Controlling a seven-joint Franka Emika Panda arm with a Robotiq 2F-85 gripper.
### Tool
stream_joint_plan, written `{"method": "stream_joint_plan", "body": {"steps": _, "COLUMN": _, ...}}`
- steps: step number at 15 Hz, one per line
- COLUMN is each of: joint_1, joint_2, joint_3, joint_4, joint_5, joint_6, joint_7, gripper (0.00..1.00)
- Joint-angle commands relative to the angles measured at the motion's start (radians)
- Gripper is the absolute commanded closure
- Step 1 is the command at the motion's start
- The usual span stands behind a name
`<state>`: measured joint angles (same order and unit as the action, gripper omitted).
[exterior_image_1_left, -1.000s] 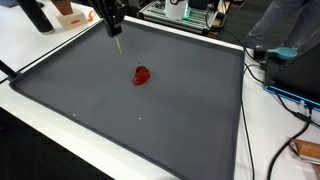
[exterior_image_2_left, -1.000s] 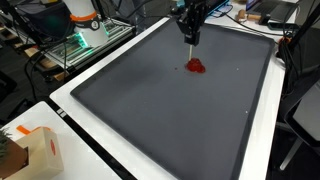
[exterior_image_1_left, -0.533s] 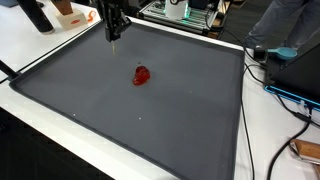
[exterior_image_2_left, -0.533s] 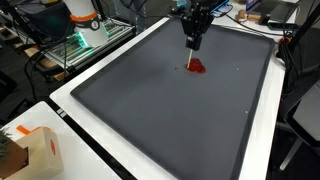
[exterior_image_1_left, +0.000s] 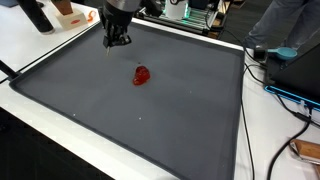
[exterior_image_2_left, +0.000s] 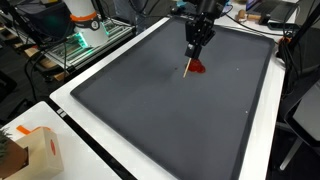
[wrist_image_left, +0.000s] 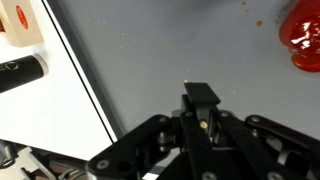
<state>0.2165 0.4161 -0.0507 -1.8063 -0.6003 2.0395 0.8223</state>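
Note:
My gripper (exterior_image_1_left: 117, 41) (exterior_image_2_left: 194, 50) hangs over the far part of a dark grey mat (exterior_image_1_left: 150, 120) (exterior_image_2_left: 170, 120). It is shut on a thin tan stick (exterior_image_2_left: 186, 69) that slants down toward the mat. A small red lump (exterior_image_1_left: 142, 75) (exterior_image_2_left: 199, 67) lies on the mat well below the stick's tip; they do not touch. In the wrist view the black fingers (wrist_image_left: 203, 98) are pressed together around the stick's end, and the red lump (wrist_image_left: 300, 35) sits at the top right corner.
A white table rim (exterior_image_1_left: 30, 45) (exterior_image_2_left: 90, 120) borders the mat. A black cylinder (wrist_image_left: 20, 72) and an orange-and-white box (wrist_image_left: 20, 25) lie off the mat. A cardboard box (exterior_image_2_left: 35, 150) stands at a corner. Cables (exterior_image_1_left: 280, 95) and equipment (exterior_image_2_left: 85, 20) crowd the sides.
The gripper has tilted and shifted a little across the mat, so the stick now slants a different way than before. The red lump has not moved.

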Motion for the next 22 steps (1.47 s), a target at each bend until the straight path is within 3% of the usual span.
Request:
{"method": "stream_joint_plan", "body": {"steps": 1, "joint_1": 0.048, "joint_2": 0.082, "joint_3": -0.019, "joint_4": 0.077, "joint_5": -0.094, "joint_6": -0.095, "joint_7": 0.106, "gripper": 0.97}}
{"method": "stream_joint_plan", "body": {"steps": 6, "joint_1": 0.068, "joint_2": 0.167, "joint_3": -0.008, "joint_4": 0.149, "joint_5": -0.163, "joint_6": -0.188, "joint_7": 0.175, "gripper": 0.97}}
{"method": "stream_joint_plan", "body": {"steps": 11, "joint_1": 0.068, "joint_2": 0.224, "joint_3": -0.001, "joint_4": 0.208, "joint_5": -0.164, "joint_6": -0.247, "joint_7": 0.168, "gripper": 0.97}}
{"method": "stream_joint_plan", "body": {"steps": 22, "joint_1": 0.063, "joint_2": 0.278, "joint_3": 0.004, "joint_4": 0.261, "joint_5": -0.155, "joint_6": -0.238, "joint_7": 0.147, "gripper": 0.97}}
